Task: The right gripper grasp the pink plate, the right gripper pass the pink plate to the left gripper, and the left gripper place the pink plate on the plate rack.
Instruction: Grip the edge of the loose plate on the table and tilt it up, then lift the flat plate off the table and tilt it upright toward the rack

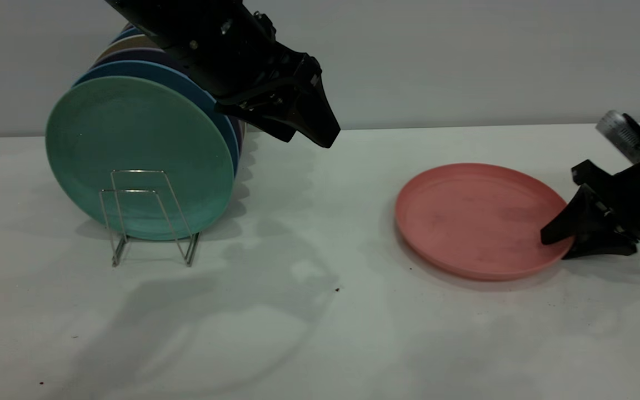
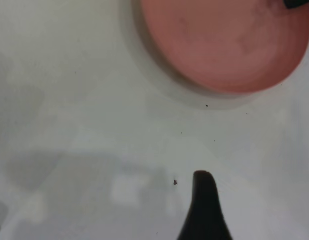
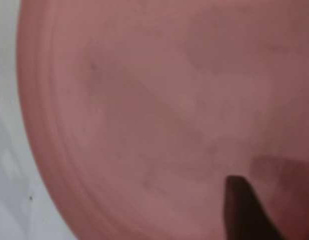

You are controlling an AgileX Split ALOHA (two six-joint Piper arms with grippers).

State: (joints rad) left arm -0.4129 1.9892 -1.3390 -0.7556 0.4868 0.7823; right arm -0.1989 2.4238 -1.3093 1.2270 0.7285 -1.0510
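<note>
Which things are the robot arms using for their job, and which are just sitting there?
For the job:
round salmon-pink plastic plate, lying flat on the table
slim black right gripper, at the plate's rim
bulky black left gripper, raised
thin silver wire plate rack

Just there:
teal-green plate and others, standing in the rack
white table

Level exterior, two wrist views sharing pink plate (image 1: 478,219).

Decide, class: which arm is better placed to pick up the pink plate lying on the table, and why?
Right. The right gripper sits low at the pink plate's near rim, one finger over the plate, one outside it. The left gripper hangs high beside the plate rack, well clear of the plate.
</note>
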